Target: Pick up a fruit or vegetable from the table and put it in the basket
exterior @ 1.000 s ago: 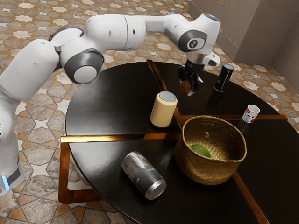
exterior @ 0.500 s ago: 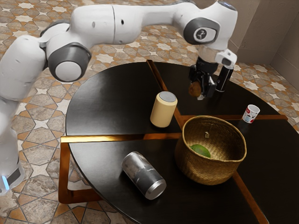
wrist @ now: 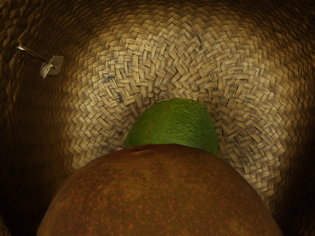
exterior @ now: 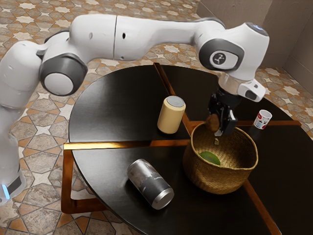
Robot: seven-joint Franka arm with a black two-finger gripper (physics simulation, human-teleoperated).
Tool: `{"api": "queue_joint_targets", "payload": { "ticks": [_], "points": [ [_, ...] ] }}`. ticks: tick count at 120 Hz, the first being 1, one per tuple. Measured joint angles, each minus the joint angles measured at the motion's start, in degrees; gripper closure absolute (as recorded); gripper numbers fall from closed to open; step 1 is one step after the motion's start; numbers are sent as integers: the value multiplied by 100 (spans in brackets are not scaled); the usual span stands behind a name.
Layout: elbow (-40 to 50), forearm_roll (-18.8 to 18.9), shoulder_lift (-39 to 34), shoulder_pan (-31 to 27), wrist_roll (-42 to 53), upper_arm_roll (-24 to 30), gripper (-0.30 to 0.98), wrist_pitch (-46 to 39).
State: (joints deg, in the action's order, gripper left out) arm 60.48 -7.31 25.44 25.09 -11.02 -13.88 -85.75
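Observation:
My gripper [exterior: 221, 125] hangs over the far part of the woven basket [exterior: 215, 178] in the exterior view, shut on a round brown fruit [exterior: 212, 122]. A green fruit [exterior: 210, 157] lies inside the basket. From the wrist view, the brown fruit [wrist: 160, 196] is large and close under my hand, covering part of the green fruit [wrist: 174, 123]; around them show the woven bottom and walls of the basket [wrist: 103, 103].
A cream can [exterior: 171, 115] stands beside the basket, toward the exterior view's left. A grey can [exterior: 149, 184] lies on its side on the round black table [exterior: 117, 107]. A small patterned cup [exterior: 262, 119] stands toward the exterior view's right.
With the brown fruit held, my gripper has travelled toward the exterior view's right and nearer that camera, from the table's far side to over the basket. The cans, cup and basket have stayed put.

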Motion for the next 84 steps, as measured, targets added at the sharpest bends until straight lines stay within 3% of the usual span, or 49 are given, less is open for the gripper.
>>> {"api": "queue_joint_targets", "payload": {
  "ticks": [84],
  "points": [
    [-10, 183, 17, -909, -215, -66, 48, -818]
  ]
}}
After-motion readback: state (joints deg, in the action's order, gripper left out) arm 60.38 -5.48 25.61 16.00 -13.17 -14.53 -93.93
